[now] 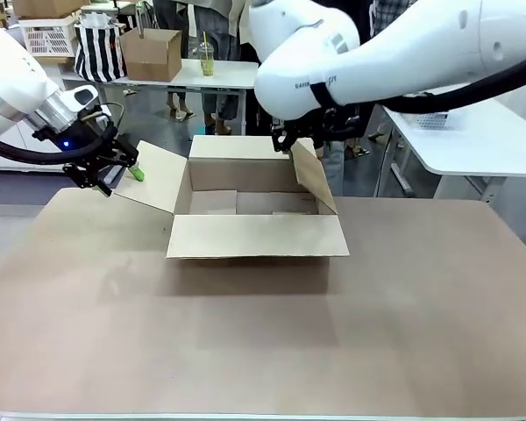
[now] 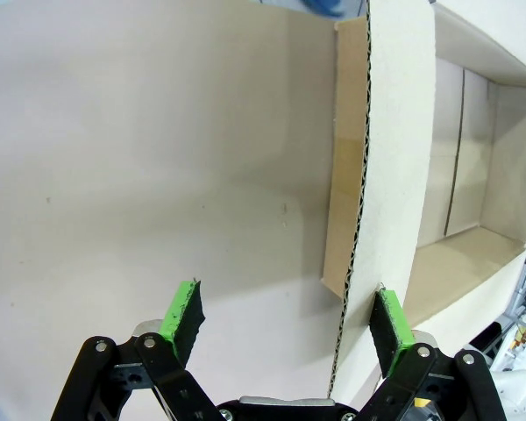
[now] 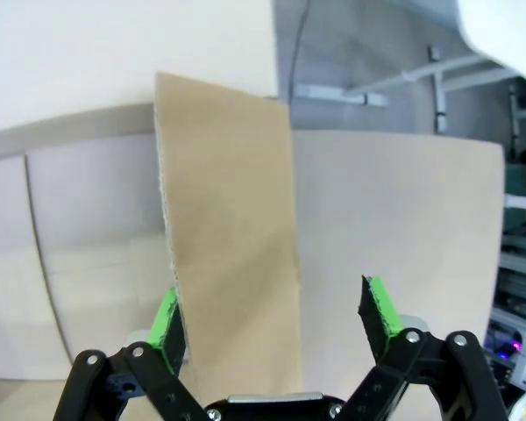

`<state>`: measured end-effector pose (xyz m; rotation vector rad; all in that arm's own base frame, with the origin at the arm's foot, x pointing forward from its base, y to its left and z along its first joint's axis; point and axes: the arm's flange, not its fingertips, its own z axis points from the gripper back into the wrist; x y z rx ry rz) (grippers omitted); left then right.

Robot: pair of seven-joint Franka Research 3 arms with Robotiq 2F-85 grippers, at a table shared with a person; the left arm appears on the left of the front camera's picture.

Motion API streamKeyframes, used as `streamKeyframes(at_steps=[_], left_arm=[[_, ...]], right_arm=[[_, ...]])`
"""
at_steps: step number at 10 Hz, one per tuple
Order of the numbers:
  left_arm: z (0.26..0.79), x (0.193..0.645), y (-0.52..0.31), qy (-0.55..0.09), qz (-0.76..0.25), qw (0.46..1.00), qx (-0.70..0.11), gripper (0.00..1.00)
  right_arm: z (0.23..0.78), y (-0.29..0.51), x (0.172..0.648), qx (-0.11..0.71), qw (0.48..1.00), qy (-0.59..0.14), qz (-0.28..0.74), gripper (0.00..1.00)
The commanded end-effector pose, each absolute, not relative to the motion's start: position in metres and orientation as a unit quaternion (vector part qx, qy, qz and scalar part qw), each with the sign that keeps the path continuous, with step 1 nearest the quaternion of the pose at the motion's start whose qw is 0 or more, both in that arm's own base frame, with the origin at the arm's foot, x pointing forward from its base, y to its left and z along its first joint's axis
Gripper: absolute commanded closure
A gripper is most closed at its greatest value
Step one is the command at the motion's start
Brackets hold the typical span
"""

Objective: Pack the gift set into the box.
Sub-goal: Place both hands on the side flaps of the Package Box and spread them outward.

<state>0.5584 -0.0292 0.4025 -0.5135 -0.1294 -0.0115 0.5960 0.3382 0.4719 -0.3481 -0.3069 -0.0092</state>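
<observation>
plain brown corrugated box, flaps open, on the counter. left pincer spread, left flap between its fingers; right pincer spread around the right flap.

Large brown carton: matt corrugated cardboard, fluted cut edges.
Wide tan table top: smooth, matt.
My green finger pads: dull, rough-faced.

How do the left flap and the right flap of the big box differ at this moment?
The left flap leans outward, away from the opening; the right flap leans inward, over the opening. The left tool is at the left flap's outer edge; the right tool is at the right flap's top. Shared: both plain brown cardboard, each between open pads.
</observation>
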Motion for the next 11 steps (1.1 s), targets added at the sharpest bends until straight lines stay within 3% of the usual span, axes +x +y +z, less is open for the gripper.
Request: streamKeyframes(at_steps=[1,8,11], left_arm=[[0.404,0.557,-0.029,-0.063,-0.001,0.967,-0.246,0.0],[0.404,0.557,-0.029,-0.063,-0.001,0.967,-0.246,0.0],[0.404,0.557,-0.029,-0.063,-0.001,0.967,-0.246,0.0]], right_arm=[[0.484,0.316,0.579,-0.185,0.967,-0.169,-0.044,0.0],[0.473,0.209,0.535,-0.081,0.973,-0.136,-0.168,0.0],[0.44,0.166,0.529,-0.019,0.971,-0.102,-0.214,0.0]])
